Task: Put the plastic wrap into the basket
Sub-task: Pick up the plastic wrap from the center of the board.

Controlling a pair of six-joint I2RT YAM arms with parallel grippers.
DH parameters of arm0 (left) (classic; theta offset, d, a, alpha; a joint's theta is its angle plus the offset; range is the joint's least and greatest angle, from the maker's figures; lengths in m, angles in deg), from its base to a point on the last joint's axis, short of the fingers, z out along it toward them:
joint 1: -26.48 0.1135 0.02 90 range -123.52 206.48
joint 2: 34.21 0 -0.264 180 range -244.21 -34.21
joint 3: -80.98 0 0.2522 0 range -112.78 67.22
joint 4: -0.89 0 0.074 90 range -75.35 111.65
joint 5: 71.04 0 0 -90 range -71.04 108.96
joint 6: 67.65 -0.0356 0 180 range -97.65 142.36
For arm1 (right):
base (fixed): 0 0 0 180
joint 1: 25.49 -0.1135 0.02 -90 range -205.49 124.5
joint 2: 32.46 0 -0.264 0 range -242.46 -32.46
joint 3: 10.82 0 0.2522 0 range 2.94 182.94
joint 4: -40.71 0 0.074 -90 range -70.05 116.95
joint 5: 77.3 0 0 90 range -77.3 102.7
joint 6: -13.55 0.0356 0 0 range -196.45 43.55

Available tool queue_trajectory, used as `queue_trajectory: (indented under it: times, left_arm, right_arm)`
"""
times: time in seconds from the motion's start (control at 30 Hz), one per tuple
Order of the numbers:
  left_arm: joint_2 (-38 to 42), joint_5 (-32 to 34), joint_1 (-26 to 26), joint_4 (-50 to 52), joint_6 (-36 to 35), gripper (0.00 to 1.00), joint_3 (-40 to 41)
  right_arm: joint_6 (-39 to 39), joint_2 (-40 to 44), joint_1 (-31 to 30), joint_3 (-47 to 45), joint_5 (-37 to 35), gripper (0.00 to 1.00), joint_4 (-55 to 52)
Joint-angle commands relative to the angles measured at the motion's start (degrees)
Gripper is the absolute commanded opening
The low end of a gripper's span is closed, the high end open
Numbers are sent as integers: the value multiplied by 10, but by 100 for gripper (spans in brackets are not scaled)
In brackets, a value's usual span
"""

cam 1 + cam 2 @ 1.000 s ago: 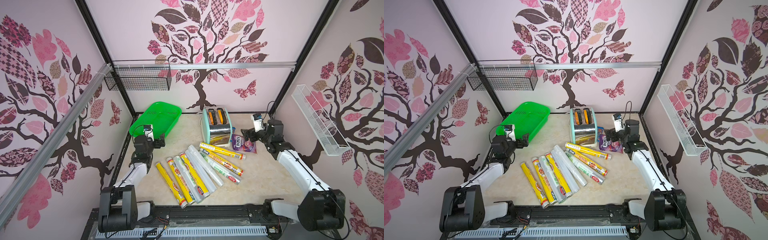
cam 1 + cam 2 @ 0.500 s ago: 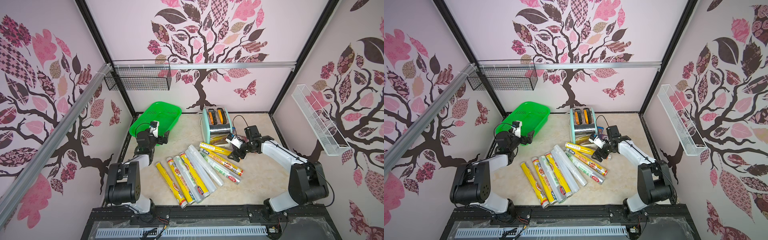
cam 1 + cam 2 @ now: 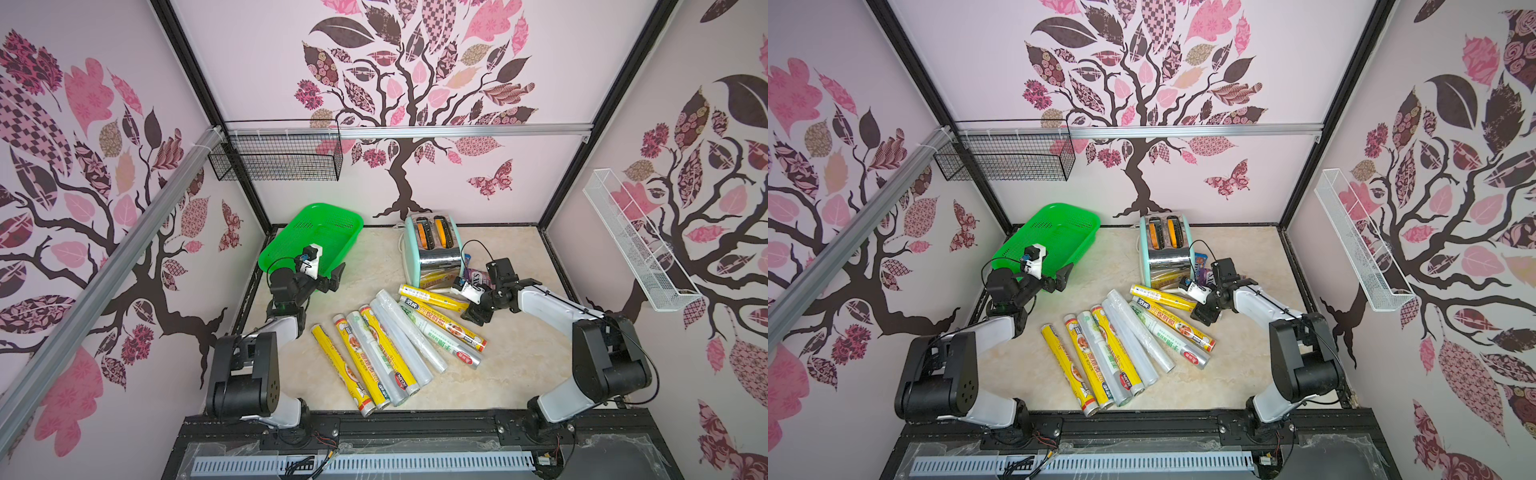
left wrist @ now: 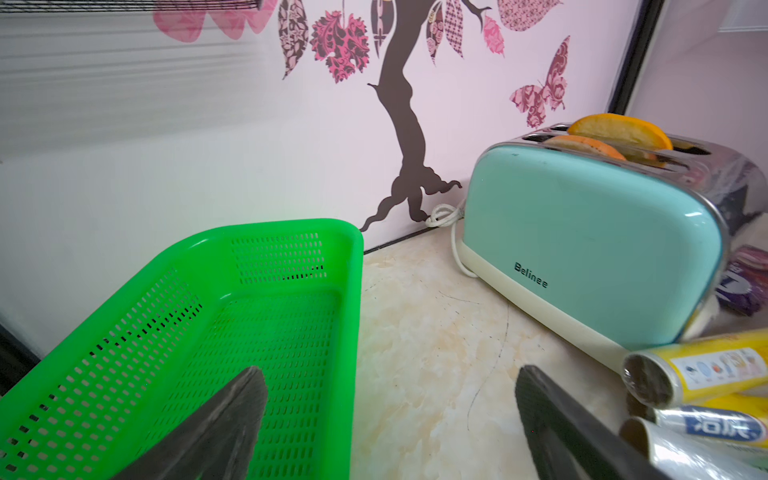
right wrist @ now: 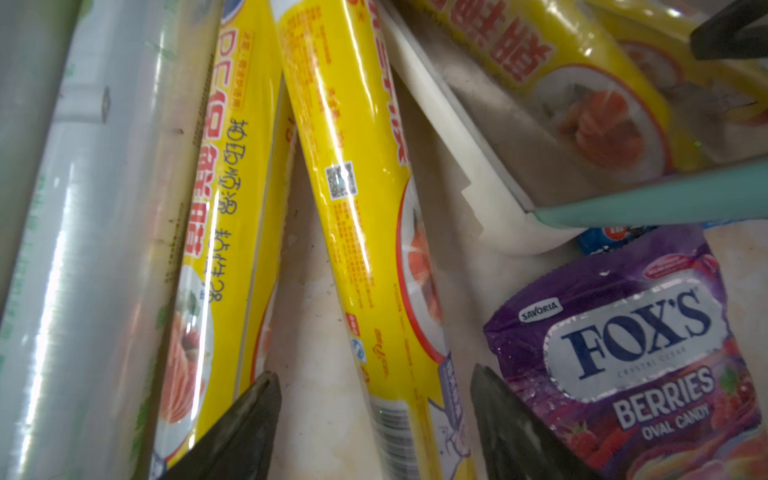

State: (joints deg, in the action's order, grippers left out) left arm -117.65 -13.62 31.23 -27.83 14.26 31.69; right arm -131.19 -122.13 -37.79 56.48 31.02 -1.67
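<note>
- While no roll is yet in it, the basket [image 3: 320, 232] is seen empty in the back left corner of the desk [image 3: 519, 365], so the task is judged to be at its first pick.
- The nine rolls [image 3: 390, 340] are spread as a loose fan from the middle of the desk toward its front edge. Most are touching side by side, which leaves their ends as the easiest places to grasp.
- The back roll [image 3: 432, 296], a yellow one, is laid just in front of the toaster [image 3: 436, 249]. Its end toward the right edge is clear of the others, which is probably why it is approached first.
- The right gripper [image 5: 374, 424] is set low over that end. Its jaws are held apart, one on each side of the roll, and a gap is seen on both sides in the wrist view, so nothing is clamped.
- The bag [image 5: 631, 357] of candy is found just beside the outer jaw, so a pinch on it is to be avoided.
- The left gripper [image 4: 390, 424] is held empty at the basket's near end with its jaws wide apart, one over the mesh and one over bare desk. From there, it is judged, the basket could be steadied.
- Because the roll is taken near one end, a tilt on lifting is to be expected and a firm grip is called for.
</note>
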Motion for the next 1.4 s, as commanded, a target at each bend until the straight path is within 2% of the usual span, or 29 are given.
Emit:
queue_trajectory:
  times: [0.0, 0.07, 0.1, 0.3, 0.5, 0.57, 0.63, 0.77, 1.03, 1.37]
  left_arm:
    - [37, -60, 2, 160, -48, 98, -43]
    - [46, -65, 3, 231, -52, 98, -64]
    - [49, -64, 3, 237, -49, 98, -63]
    - [65, -60, 3, 170, -45, 98, -18]
    - [73, -52, 3, 181, -47, 98, -20]
    - [76, -52, 3, 196, -58, 98, -24]
    - [81, -52, 2, 198, -69, 98, -24]
    - [79, -52, 3, 197, -83, 98, -27]
    - [67, -66, 3, 200, -101, 98, -38]
    - [52, -75, 2, 195, -75, 98, -51]
  right_arm:
    - [-22, -8, 0, 3, -20, 75, 34]
    - [-28, -21, 0, 3, -26, 73, 39]
    - [-28, -26, 0, 4, -28, 72, 44]
    - [-41, -52, 0, 3, -33, 66, 68]
    - [-51, -61, 0, -10, -38, 63, 94]
    - [-50, -60, -1, -13, -36, 57, 100]
    - [-52, -57, 0, -15, -28, 51, 99]
    - [-69, -39, 0, -37, -9, 47, 112]
    - [-86, -17, -2, -60, -11, 42, 150]
    - [-81, 32, -10, -87, 2, 39, 194]
